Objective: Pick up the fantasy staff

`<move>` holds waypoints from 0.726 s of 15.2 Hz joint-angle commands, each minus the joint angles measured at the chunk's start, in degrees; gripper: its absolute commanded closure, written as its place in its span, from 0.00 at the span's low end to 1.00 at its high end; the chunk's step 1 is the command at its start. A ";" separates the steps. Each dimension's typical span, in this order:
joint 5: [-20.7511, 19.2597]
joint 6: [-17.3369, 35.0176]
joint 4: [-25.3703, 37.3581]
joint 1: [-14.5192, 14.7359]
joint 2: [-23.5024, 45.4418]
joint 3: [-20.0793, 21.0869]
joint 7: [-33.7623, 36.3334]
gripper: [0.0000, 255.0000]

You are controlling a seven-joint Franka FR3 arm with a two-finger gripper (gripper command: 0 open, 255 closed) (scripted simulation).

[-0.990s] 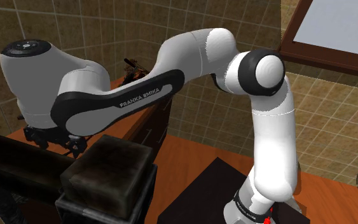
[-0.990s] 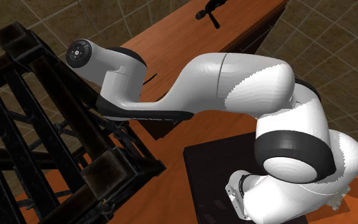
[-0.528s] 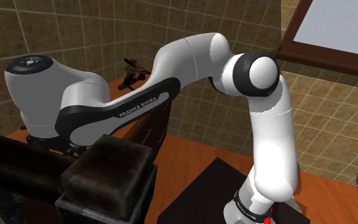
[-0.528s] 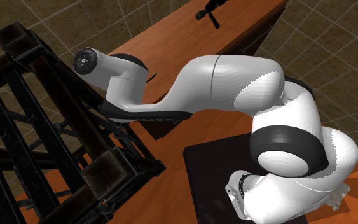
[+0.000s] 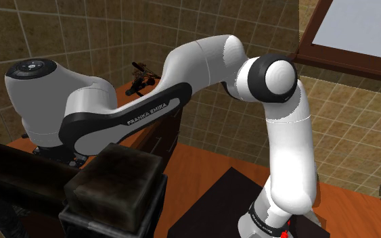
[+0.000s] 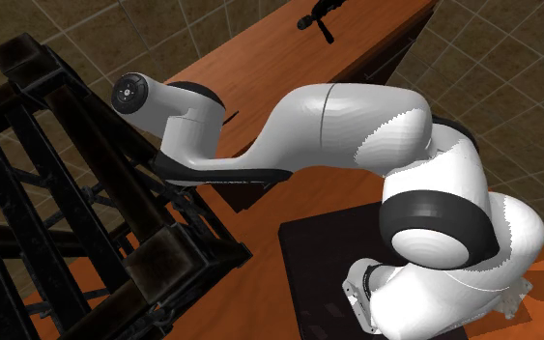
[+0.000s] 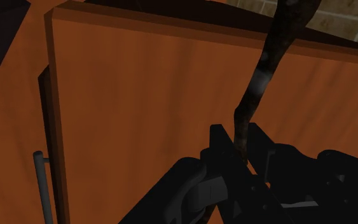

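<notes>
Dark crooked staff [image 7: 261,75] flat on orange surface [image 7: 145,114]

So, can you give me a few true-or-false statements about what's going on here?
1. The end effector is closed on the thin dark staff. True.
2. The surface under the staff is glass. False: the counter is orange-brown wood.
3. The arm is white with dark joints. True.
4. The walls are plain blue. False: the wall is covered in brown tiles.
</notes>
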 commanded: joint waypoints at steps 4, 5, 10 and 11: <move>0.66 -1.07 0.70 -0.16 -0.54 0.38 -0.61 1.00; 0.98 -1.61 1.09 -0.23 -0.82 0.57 -0.92 1.00; 2.47 -4.42 3.26 -0.43 -2.04 1.42 -2.39 1.00; 2.74 -5.01 3.74 -0.44 -2.26 1.56 -2.67 1.00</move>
